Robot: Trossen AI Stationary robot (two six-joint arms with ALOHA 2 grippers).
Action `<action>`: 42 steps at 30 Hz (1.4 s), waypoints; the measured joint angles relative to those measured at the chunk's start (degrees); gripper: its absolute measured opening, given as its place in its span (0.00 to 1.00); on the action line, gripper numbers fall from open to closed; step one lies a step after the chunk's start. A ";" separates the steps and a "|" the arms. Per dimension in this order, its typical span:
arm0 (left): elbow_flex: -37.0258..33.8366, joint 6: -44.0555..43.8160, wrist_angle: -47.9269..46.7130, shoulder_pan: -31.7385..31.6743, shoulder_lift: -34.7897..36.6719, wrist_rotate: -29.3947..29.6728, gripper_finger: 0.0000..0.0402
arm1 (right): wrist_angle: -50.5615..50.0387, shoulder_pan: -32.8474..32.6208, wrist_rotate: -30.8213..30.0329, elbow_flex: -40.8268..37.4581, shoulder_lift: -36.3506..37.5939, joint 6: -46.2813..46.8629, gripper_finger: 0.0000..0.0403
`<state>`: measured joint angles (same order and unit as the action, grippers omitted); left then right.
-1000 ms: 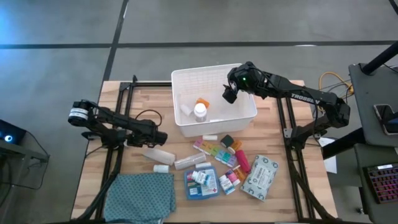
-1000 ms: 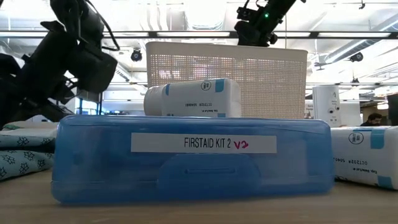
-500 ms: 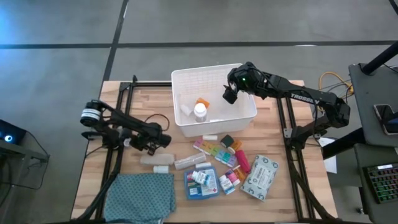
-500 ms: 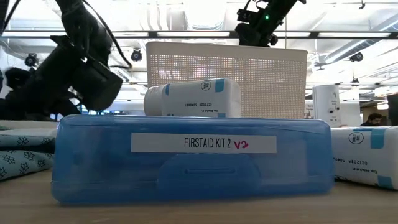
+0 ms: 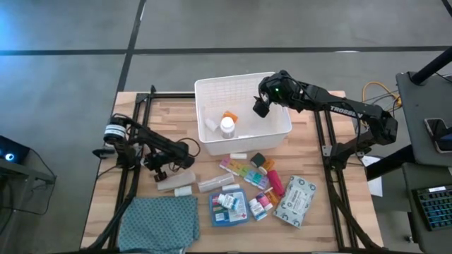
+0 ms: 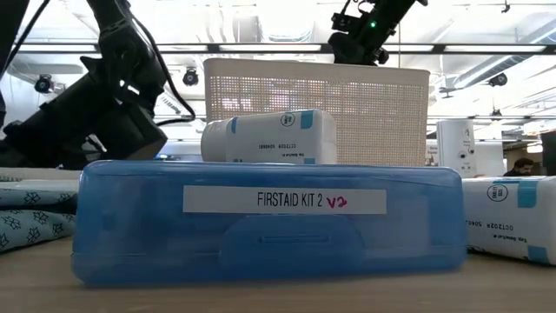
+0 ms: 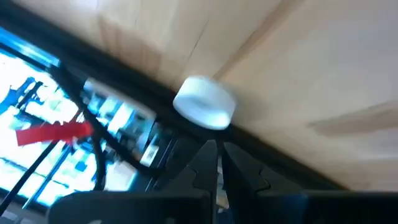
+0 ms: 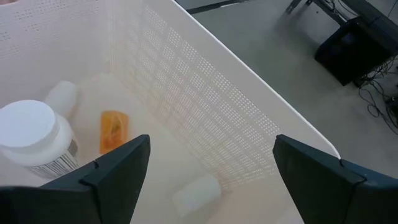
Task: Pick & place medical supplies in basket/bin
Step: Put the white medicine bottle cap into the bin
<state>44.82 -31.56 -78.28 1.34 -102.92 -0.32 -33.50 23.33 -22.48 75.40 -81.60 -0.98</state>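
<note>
Above the white bin (image 5: 242, 113), over its right half, the right gripper (image 5: 260, 107) hangs with its fingers spread wide and nothing between them. Its wrist view looks down past those fingers (image 8: 106, 177) into the bin (image 8: 205, 106), where an upright white bottle with a white cap (image 8: 34, 137), an orange container (image 8: 113, 129) lying on its side and two small white items (image 8: 196, 191) rest on the floor. From overhead the white bottle (image 5: 227, 125) stands near the bin's front wall with the orange container (image 5: 230, 116) just behind it.

Left of the bin and slightly in front of it, the left gripper (image 5: 147, 162) sits low over the wooden table (image 5: 332, 212), its fingers pressed together and holding nothing. Just in front of it lie a white tube (image 5: 175, 182) and a small white bottle (image 5: 183, 191). In the left wrist view a white cap (image 7: 205, 102) shows just beyond the closed fingertips.

In front of the bin the remaining supplies lie scattered: a white tube (image 5: 217, 185), the multicoloured pill organiser strip (image 5: 245, 173), a pink container (image 5: 275, 185), the blue first-aid box (image 5: 229, 206) with a white bottle on top, and the grey-green wipes pack (image 5: 295, 201) to the right. A teal patterned cloth (image 5: 161, 222) lies at the front left. In the low view the first-aid box (image 6: 265, 222) fills the foreground, the bin (image 6: 365, 113) behind it.
</note>
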 joint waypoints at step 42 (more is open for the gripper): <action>0.55 1.48 3.06 -0.02 0.16 2.16 0.01 | 1.50 0.58 0.00 -0.20 0.00 0.60 0.82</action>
<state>45.36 -30.08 -75.21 1.32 -102.76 1.84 -31.99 23.91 -22.48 75.20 -81.60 -0.38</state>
